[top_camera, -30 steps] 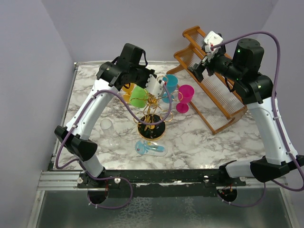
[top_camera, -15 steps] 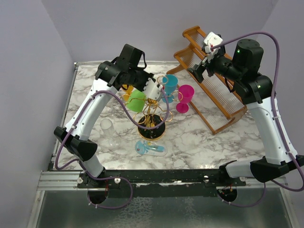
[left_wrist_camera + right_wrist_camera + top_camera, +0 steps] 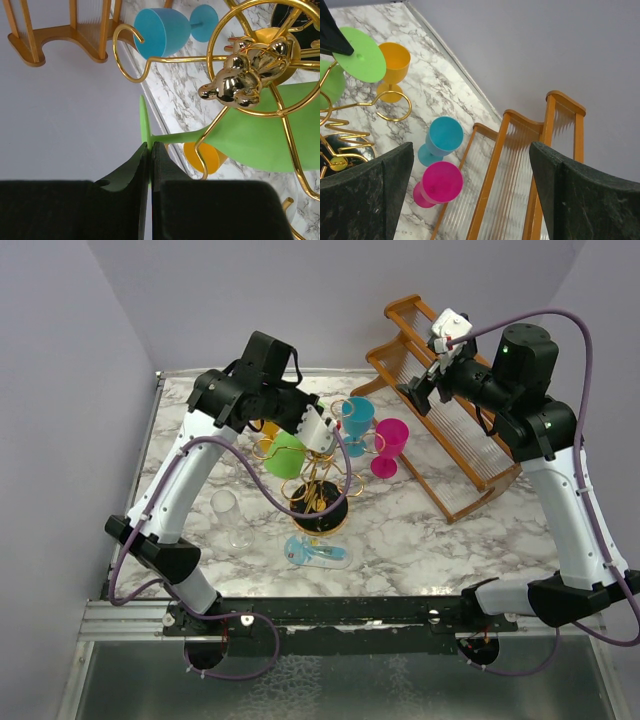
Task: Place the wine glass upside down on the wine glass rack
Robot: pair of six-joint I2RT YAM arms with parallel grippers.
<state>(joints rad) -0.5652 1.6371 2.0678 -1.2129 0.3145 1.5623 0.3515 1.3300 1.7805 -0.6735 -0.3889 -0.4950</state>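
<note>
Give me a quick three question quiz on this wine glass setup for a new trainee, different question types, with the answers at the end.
1. True or false: the left claw is shut on the foot of the green wine glass.
2. Which glass lies on its side near the base of the gold wire rack? A: orange. B: pink. C: the pale blue glass.
3. Short answer: how do the jaws of the right claw stand, and what is in them?
Key: 1 true. 2 C. 3 open, nothing in them.
</note>
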